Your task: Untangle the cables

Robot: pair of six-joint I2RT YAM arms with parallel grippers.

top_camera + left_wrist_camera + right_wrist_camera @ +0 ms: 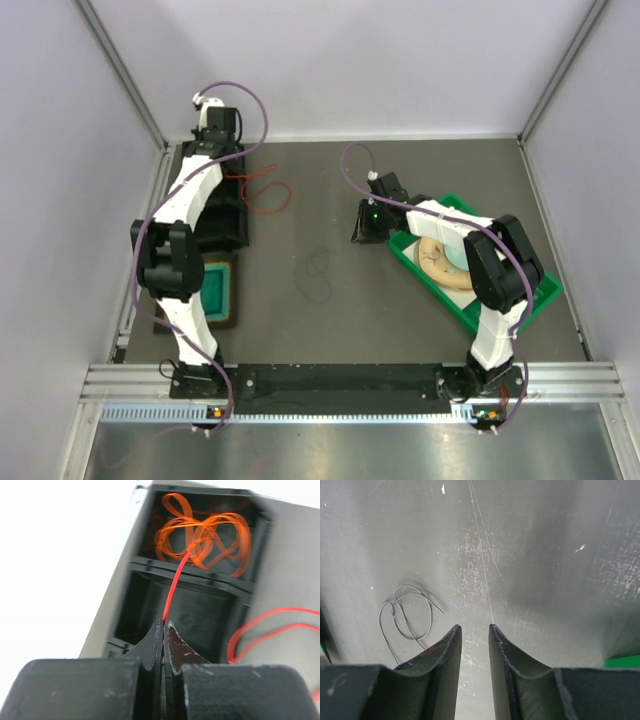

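Note:
In the left wrist view my left gripper [163,625] is shut on one orange-red cable [174,587]. That strand's free end sticks up in front of a tangle of orange cables [200,535] lying in a far compartment of a black bin [150,605]. More orange-red loops [266,190] lie on the table just right of the bin. A thin dark cable [318,272] lies in loose loops mid-table and shows again [405,615] left of my right gripper [475,627]. The right gripper is mostly shut above the bare table with nothing between its fingers.
A green tray [455,310] holding a tan plate sits under the right arm at the right. A teal pad [215,285] on a dark tray lies beside the left arm. Grey walls close in the table at the left, back and right.

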